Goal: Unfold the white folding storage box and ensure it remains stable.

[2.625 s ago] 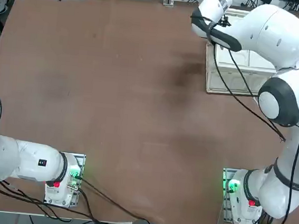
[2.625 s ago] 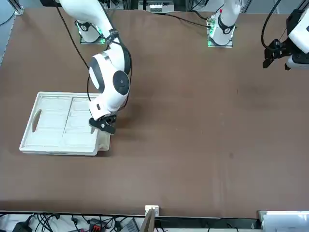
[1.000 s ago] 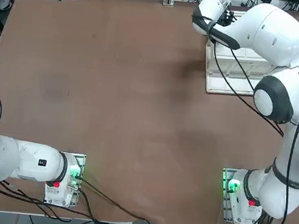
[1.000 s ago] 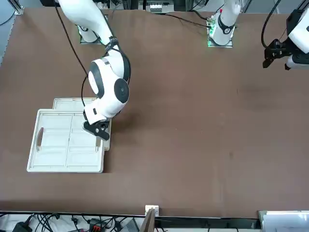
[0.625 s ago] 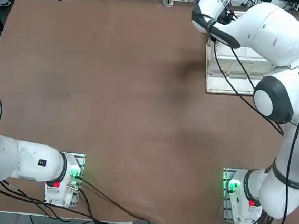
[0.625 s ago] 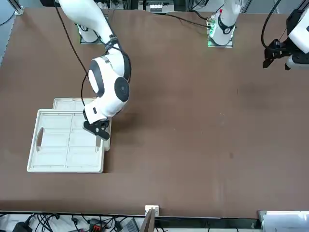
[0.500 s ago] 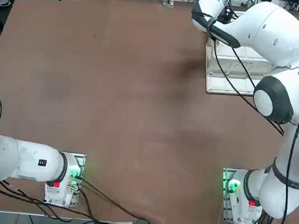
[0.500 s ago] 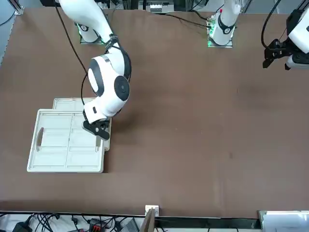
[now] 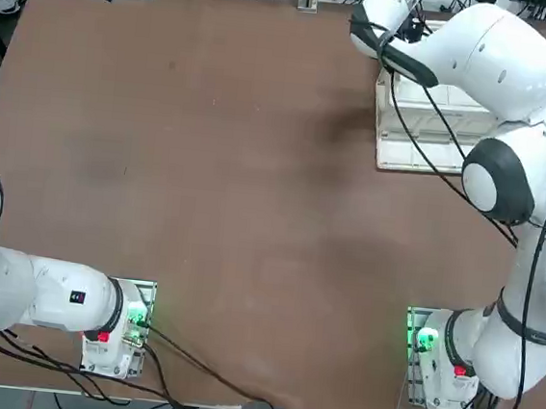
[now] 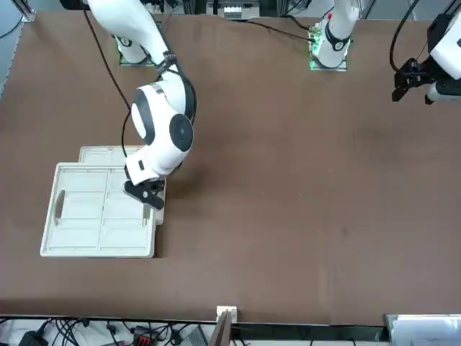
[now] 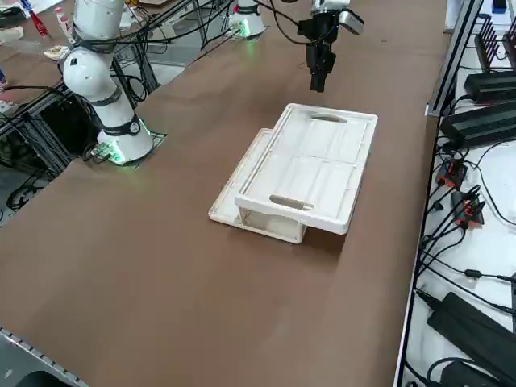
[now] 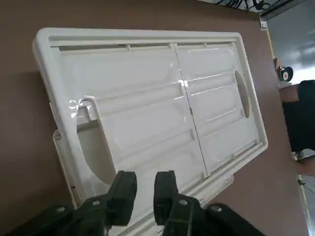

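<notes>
The white folding storage box [image 10: 94, 210] lies low at my right side of the table, also visible under the arm in the top view [image 9: 398, 131]. In the right side view its thick upper rim frame [image 11: 310, 165] stands raised and shifted off the flat base [image 11: 239, 184], with an oval handle cut-out in each short end. My right gripper [image 10: 149, 197] hangs above the box's short end nearest the table's middle [image 11: 317, 76]. The wrist view shows the gripper [image 12: 144, 189] with its black fingers a narrow gap apart, nothing between them, well above the rim [image 12: 147, 108].
Brown table [image 10: 302, 180] stretches wide toward the middle and my left. Past the table's right edge lie black devices and cables [image 11: 476, 121]. Arm bases with green lights [image 9: 429, 345] stand at the near edge.
Since the oldest frames the box's rim frame has slid and risen off its base, with the right arm moving along. Over the last second hardly anything has moved.
</notes>
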